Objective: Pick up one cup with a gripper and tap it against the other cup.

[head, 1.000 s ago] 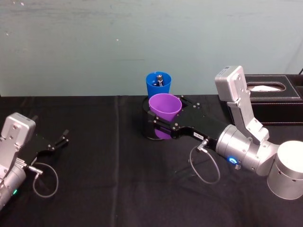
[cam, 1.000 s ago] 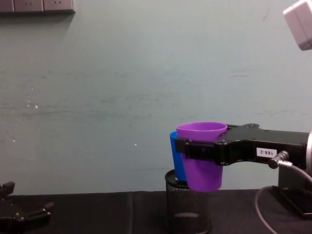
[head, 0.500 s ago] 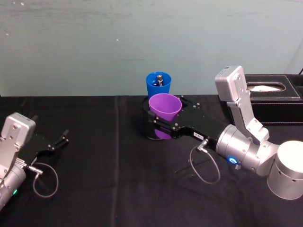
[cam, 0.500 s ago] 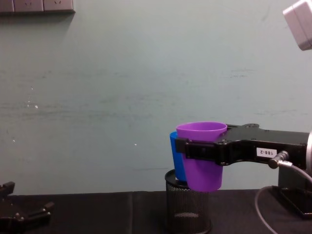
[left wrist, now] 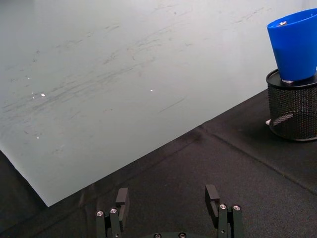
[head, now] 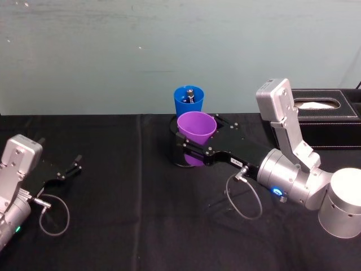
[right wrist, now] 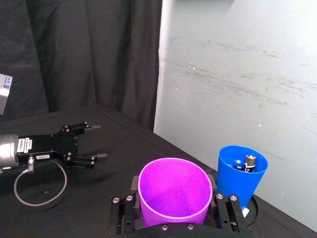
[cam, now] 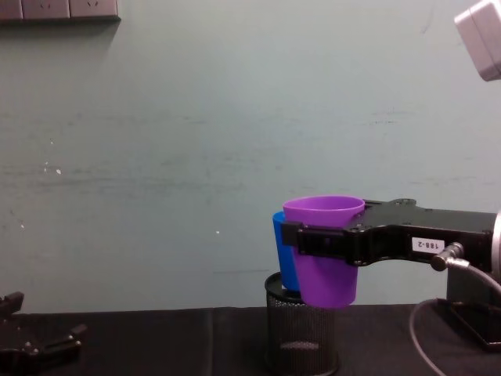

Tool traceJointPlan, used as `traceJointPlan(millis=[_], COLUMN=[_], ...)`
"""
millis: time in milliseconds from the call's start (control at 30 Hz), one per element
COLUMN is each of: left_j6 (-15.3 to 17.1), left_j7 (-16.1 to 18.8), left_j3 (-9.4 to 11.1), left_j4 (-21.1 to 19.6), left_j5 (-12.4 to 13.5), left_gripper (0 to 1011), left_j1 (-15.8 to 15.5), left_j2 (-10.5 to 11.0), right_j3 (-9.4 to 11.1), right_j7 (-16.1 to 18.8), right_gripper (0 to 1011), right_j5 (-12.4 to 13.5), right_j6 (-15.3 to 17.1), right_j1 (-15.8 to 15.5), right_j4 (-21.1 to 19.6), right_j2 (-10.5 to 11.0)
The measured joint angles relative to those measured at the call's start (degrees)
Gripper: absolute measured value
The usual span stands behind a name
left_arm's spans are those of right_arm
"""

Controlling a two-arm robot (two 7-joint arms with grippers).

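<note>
Sitting atop mesh holder [cam: 301,337], blue cup [head: 183,104]

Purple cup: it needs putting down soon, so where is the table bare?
The table is bare between the left tool and the mesh holder. Crowded around the holder: blue cup, purple cup, right tool; tissue box at right.

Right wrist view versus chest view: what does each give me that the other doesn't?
Right wrist view: the cups' insides, purple cup empty, blue cup holding a small cylinder. Chest view: purple cup's base clear of the table, mesh holder under the blue cup. Both: right gripper shut on the purple cup beside the blue cup; left gripper idle at the table.
</note>
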Motion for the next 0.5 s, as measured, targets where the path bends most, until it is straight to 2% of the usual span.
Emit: traceJointPlan(millis=[500], left_j6=[0.0], left_j7=[0.0], left_j3=[0.0], left_j4=[0.0], left_j5=[0.0], left_gripper=[1000], left_j1=[0.0], left_j2=[0.0], right_j3=[0.0], right_j7=[0.0], right_gripper=[741], right_j5=[0.0], right_j6=[0.0], right_j1=[0.0], right_j4=[0.0], right_j2=[0.0])
